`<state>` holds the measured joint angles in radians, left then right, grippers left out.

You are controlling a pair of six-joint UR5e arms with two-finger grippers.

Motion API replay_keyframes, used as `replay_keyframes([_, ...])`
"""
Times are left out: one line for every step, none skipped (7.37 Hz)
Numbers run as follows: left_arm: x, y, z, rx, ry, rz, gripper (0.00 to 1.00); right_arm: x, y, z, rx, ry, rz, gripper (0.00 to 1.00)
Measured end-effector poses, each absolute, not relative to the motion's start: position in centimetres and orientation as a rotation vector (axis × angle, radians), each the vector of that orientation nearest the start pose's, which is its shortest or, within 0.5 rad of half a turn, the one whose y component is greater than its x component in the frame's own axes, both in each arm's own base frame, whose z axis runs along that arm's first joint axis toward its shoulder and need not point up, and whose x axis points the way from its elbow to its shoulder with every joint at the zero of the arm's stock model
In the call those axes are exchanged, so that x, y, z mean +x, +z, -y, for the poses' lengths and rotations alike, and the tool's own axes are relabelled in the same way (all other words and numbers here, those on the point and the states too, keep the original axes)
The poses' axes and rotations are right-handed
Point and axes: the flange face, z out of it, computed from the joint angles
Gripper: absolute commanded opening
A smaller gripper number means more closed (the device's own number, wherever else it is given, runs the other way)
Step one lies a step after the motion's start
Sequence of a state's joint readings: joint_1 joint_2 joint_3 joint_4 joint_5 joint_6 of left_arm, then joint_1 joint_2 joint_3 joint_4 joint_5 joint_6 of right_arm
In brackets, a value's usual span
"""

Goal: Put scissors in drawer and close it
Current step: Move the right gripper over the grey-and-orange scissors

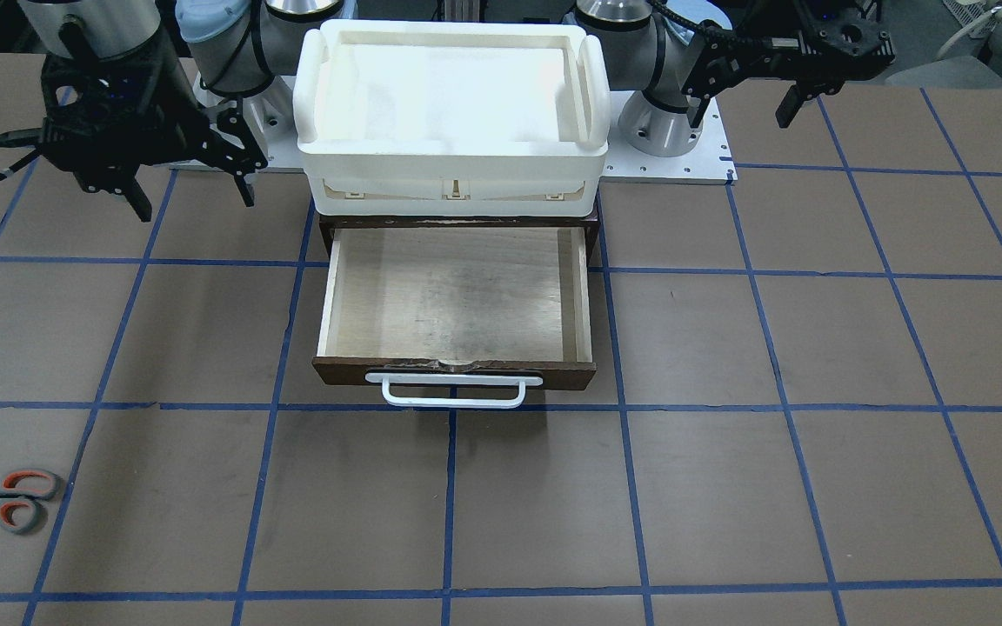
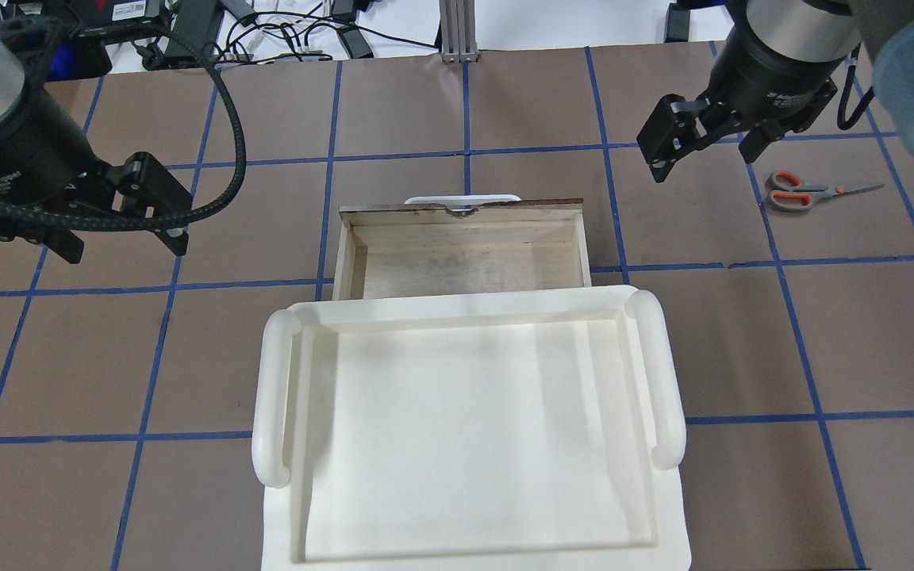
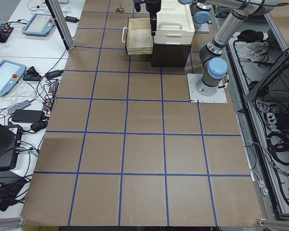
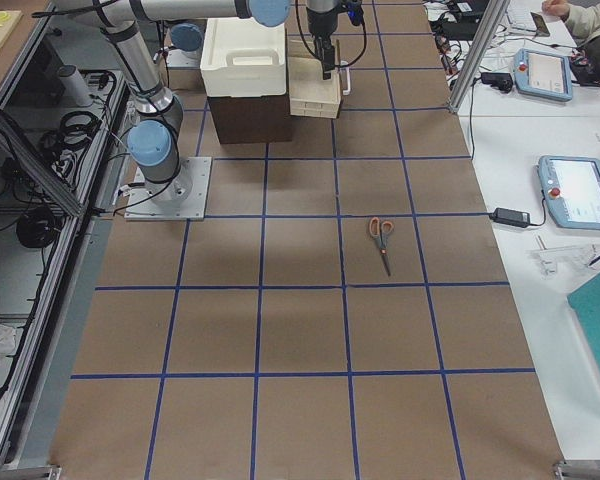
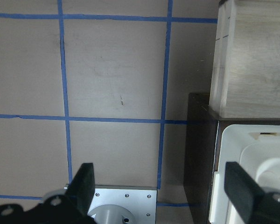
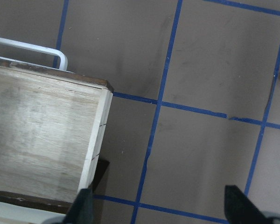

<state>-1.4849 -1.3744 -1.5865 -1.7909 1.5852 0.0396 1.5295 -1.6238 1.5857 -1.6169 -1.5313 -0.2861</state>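
The scissors [image 2: 806, 193], grey handles lined in orange, lie flat on the brown table, far to the right of the drawer; they also show in the front view [image 1: 5, 500] and the right side view [image 4: 381, 235]. The drawer [image 2: 465, 258] is pulled open, its pale wood floor [image 1: 457, 296] bare, with the white bar handle [image 1: 453, 391] on its dark front. My right gripper [image 2: 703, 161] is open and empty, hovering between the drawer and the scissors. My left gripper [image 2: 125, 247] is open and empty, left of the drawer.
A large white plastic tray [image 2: 465, 428] sits on top of the dark cabinet [image 1: 592, 228] that holds the drawer. Blue tape lines grid the table. The arm bases and their white plates [image 1: 666, 161] stand behind the cabinet.
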Motion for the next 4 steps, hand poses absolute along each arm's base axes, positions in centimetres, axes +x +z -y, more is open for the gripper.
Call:
replay_keyframes([-9.7,54.6,40.8,-0.077,0.067,-3.129,1.00,9.2,51.1,48.9,-0.506,-0.146,-3.077,1.00])
replay_keyframes([-9.7,54.6,40.8,-0.078,0.071,-3.130,1.00,7.0,51.0,49.3,-0.623,-0.153,-3.063,1.00])
replay_keyframes([-9.7,54.5,40.8,-0.075,0.076,-3.130,1.00,4.8,50.7,49.9,-0.745,-0.152,-3.043,1.00])
replay_keyframes([-9.7,54.5,40.8,-0.073,0.078,-3.128,1.00,2.1,50.0,50.8,-0.863,-0.145,-3.019,1.00])
